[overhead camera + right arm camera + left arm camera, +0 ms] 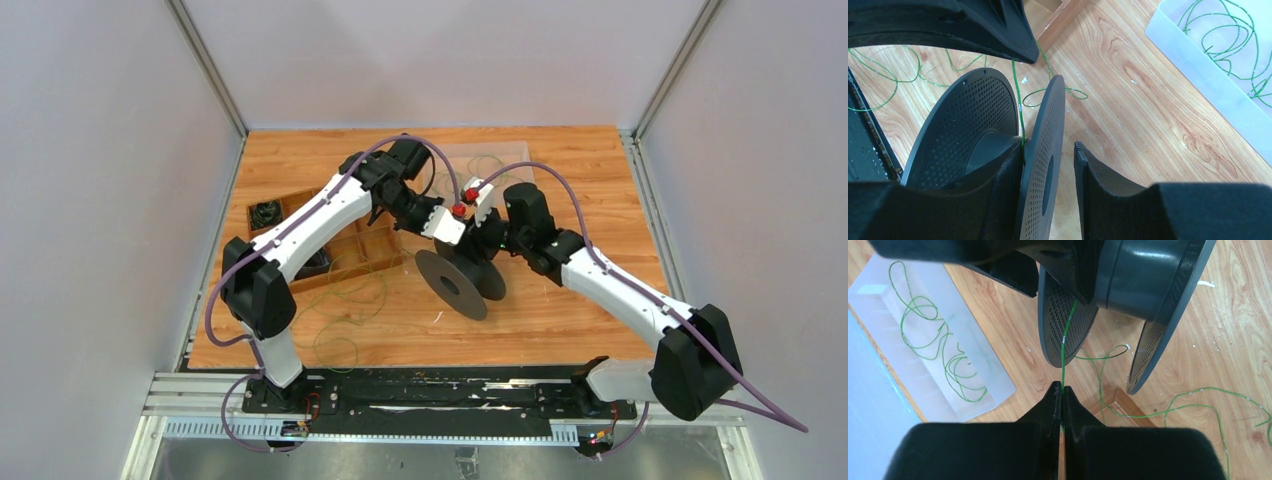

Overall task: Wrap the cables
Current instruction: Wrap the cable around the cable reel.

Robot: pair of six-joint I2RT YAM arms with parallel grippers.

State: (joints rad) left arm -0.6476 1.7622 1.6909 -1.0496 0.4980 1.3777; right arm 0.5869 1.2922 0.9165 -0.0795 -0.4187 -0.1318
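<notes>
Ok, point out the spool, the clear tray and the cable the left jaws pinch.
spool (1053,325): left wrist view, perforated flange.
clear tray (993,382): left wrist view, bare corner.
cable (1063,365): left wrist view, taut stretch.

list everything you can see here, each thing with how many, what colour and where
spool: one, black, perforated flanges, table centre
cables: several, thin, green; loops on the table's front left, more in the tray, one strand from the left hand to the spool
tray: one, clear plastic, far centre
organiser box: one, wooden, compartments, left side
cord bundle: one seen clearly, black, box's far-left compartment
table: one, wood-grain
purple cords: two, one along each arm
left hand: black, shut on a cable strand
right hand: black, fingers either side of one spool flange; grip unclear
</notes>
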